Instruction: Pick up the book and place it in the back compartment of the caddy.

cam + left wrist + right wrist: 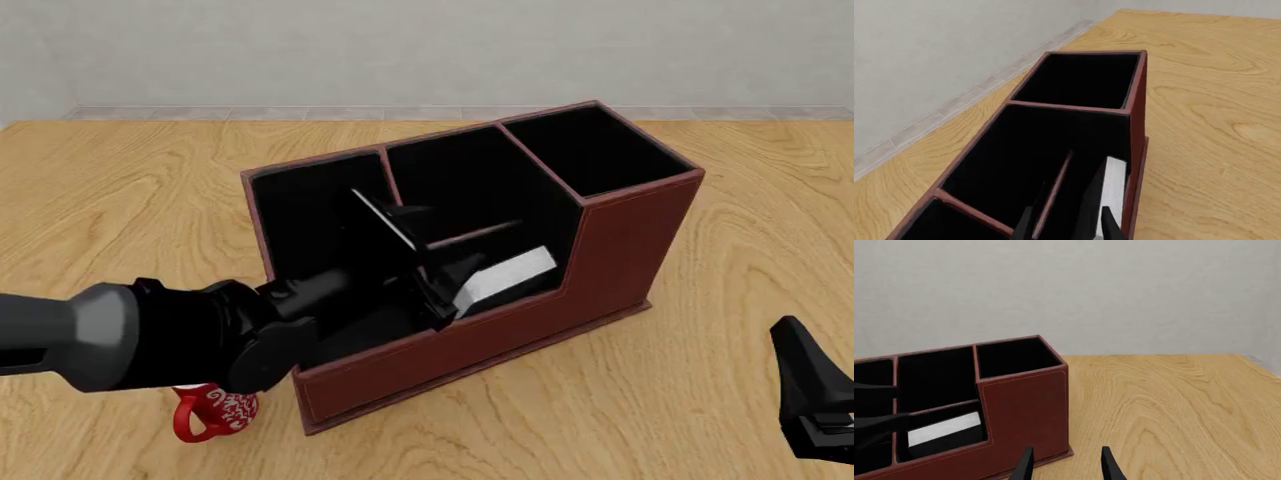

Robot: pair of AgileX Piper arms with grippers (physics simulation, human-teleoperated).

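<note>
The reddish-brown caddy (pixel 627 240) stands mid-table, also seen in the left wrist view (pixel 1137 110) and the right wrist view (pixel 1027 405). The black book (pixel 507 272) with its white page block leans inside the small half of the divided middle section, by the low stepped wall. It also shows in the left wrist view (pixel 1113 182) and the right wrist view (pixel 944 429). My left gripper (pixel 451 282) reaches into that section, open, its fingers spread on either side of the partition and the book (pixel 1067 227). My right gripper (pixel 814 400) is open and empty, right of the caddy (pixel 1067 467).
A red-and-white mug (pixel 214 412) stands at the caddy's near left corner, partly under my left arm. The caddy's long end slot (pixel 314 215) and its deep tall-walled slot (pixel 601 150) are empty. A grey wall runs behind the table.
</note>
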